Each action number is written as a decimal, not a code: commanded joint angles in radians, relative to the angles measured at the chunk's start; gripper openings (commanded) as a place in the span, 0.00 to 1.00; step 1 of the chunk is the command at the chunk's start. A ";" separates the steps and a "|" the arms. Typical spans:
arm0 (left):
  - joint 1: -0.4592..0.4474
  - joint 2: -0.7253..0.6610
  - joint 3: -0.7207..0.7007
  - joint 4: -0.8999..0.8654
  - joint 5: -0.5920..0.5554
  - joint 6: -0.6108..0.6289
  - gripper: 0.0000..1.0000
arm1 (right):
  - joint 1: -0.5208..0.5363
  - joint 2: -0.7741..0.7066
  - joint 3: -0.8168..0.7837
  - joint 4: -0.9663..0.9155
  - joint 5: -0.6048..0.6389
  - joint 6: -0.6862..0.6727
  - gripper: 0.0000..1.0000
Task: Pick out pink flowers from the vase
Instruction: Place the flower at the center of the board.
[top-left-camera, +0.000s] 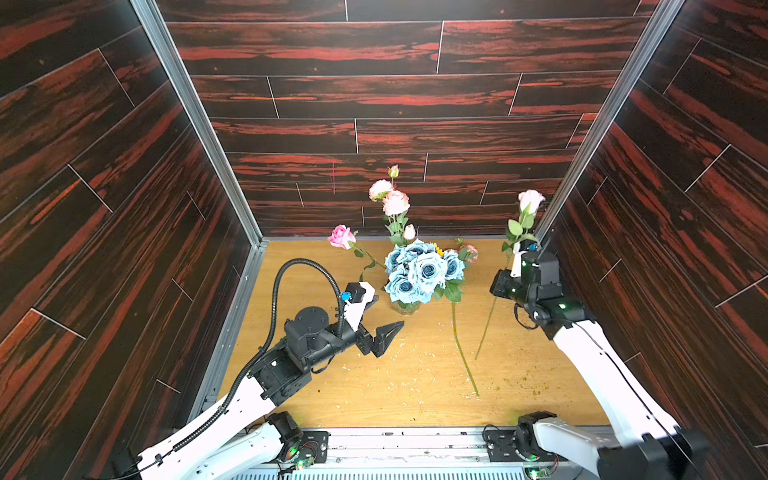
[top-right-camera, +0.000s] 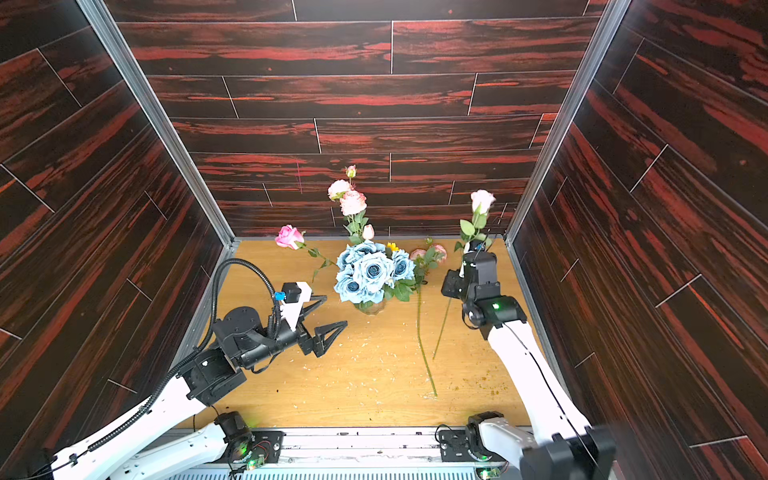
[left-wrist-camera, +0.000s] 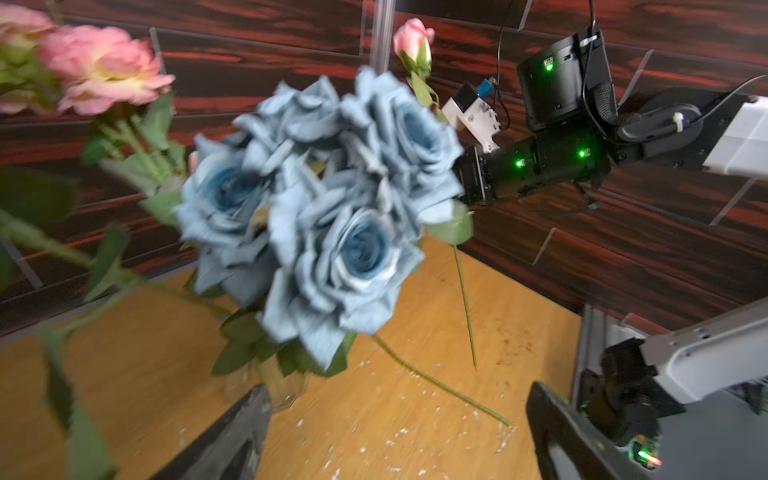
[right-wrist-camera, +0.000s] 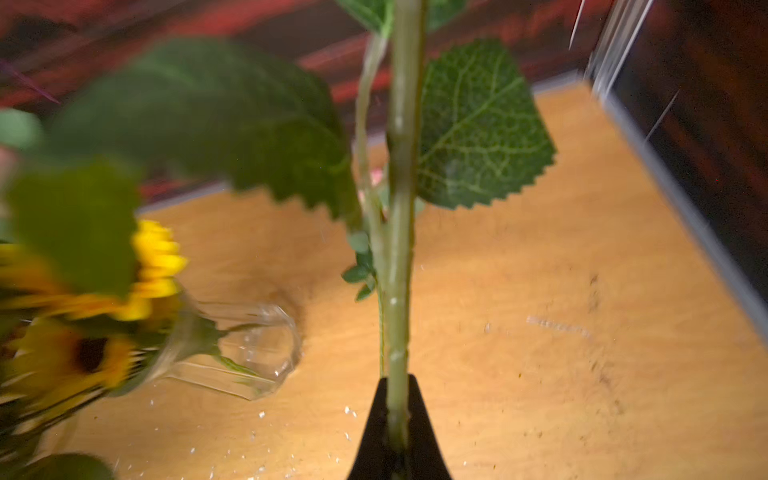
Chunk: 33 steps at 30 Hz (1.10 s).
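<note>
Two arms reach in from the near edge of the desk (top-left-camera: 374, 399), whose wooden top is strewn with pale flecks. Nearest of the flowers is the loose pink stem (top-left-camera: 460, 345). It lies flat on the desk to the right of the vase, cut end pointing near. Its small pale pink heads (top-right-camera: 439, 252) lie toward the far edge, just beside the blue bunch.

At mid depth the left gripper (top-left-camera: 390, 311) hangs just near-left of the vase, its jaws spread wide with nothing between them. In the left wrist view the glass shows just beyond one of its dark fingers (left-wrist-camera: 232, 436).

The vase (top-left-camera: 405, 308) stands upright near the middle of the desk, mostly hidden under the blue rose bunch (top-left-camera: 422, 270). A small yellow sunflower (top-left-camera: 439, 249) sits at the bunch's far side.

A bright pink rose (top-left-camera: 341, 237) leans out to the far left, its stem running in under the blue bunch toward the vase. A tall spray of pale pink blooms (top-left-camera: 395, 203) rises from the far side of the bunch, with a bud at its top.

On the right, a little farther back than the vase, the right gripper (right-wrist-camera: 397, 390) is clamped on the green stem of a pale pink rose (top-left-camera: 530, 201). It holds the rose upright and well clear of the vase. The bloom stands high beside the far right corner post. The lower stem hangs down toward the desk beside the loose pink stem, and I cannot tell whether its end touches the desk.
</note>
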 joint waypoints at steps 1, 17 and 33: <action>-0.002 -0.042 -0.027 -0.014 -0.138 -0.002 0.96 | -0.007 0.090 -0.031 -0.015 -0.170 0.048 0.00; 0.003 -0.013 -0.144 0.054 -0.704 -0.096 0.98 | -0.014 0.499 -0.036 0.089 -0.408 0.026 0.00; 0.220 0.050 -0.205 0.076 -0.708 -0.312 0.99 | -0.015 0.562 0.006 0.054 -0.284 0.017 0.31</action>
